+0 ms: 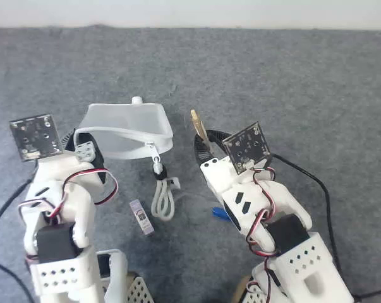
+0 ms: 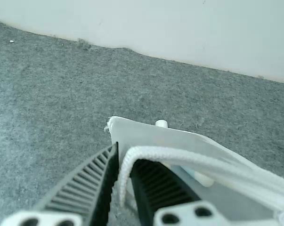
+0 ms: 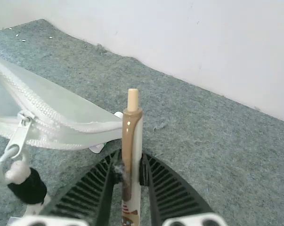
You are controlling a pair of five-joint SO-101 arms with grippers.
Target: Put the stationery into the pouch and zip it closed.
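A translucent white pouch (image 1: 128, 129) lies open on the grey carpet, its zipper edge facing the arms. My left gripper (image 2: 124, 181) is shut on the pouch's zipper edge (image 2: 189, 157) at its left end. My right gripper (image 3: 131, 176) is shut on a tan pen (image 3: 132, 141), which stands upright just right of the pouch (image 3: 52, 113). In the high view the pen (image 1: 199, 129) sticks up past the right gripper (image 1: 204, 149). The zipper pull (image 1: 157, 153) has a black bead and a white cord loop (image 1: 163, 200).
A small lilac eraser-like block (image 1: 141, 216) lies on the carpet between the arms. A blue item (image 1: 220, 213) pokes out from under the right arm. A white wall (image 2: 179, 28) borders the carpet at the back. Cables (image 1: 316, 183) trail at the right.
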